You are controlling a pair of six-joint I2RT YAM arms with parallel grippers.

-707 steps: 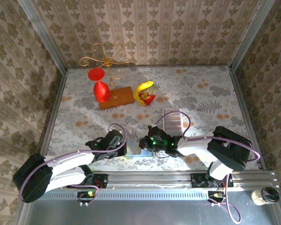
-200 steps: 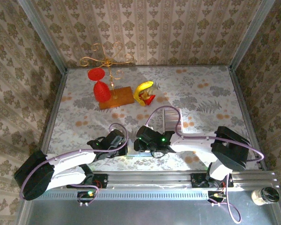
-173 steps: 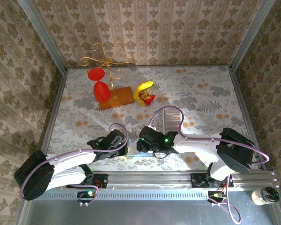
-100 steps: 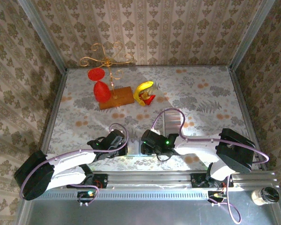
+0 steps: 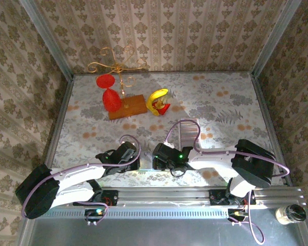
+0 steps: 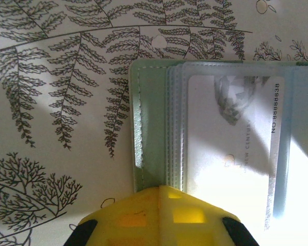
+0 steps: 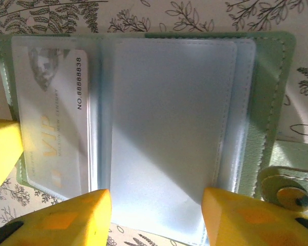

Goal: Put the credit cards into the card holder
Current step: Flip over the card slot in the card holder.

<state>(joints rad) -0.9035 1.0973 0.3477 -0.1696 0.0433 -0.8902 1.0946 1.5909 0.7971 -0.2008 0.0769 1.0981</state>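
The card holder (image 5: 146, 162) lies open on the cloth between my two grippers, a pale sage-green wallet (image 7: 269, 113) with bluish clear sleeves (image 7: 169, 133). One silvery card (image 7: 51, 118) marked VIP sits in its left sleeve (image 6: 231, 138). My left gripper (image 6: 161, 197) is shut, its yellow tip resting on the wallet's green edge (image 6: 151, 133). My right gripper (image 7: 156, 218) is open, a finger on each side of the middle sleeve. A ribbed silvery rack lies behind the right gripper (image 5: 158, 158).
The wallet's snap tab (image 7: 288, 196) sticks out at its right. A red goblet (image 5: 109, 97), a gold wire stand (image 5: 118, 64) on a wooden base (image 5: 128, 106) and a banana (image 5: 156, 97) stand at the back. A jar (image 5: 290, 213) sits off the table, near right.
My right gripper has shifted a little back and forth over the open wallet and its cable loop has risen. The left arm has stayed put.
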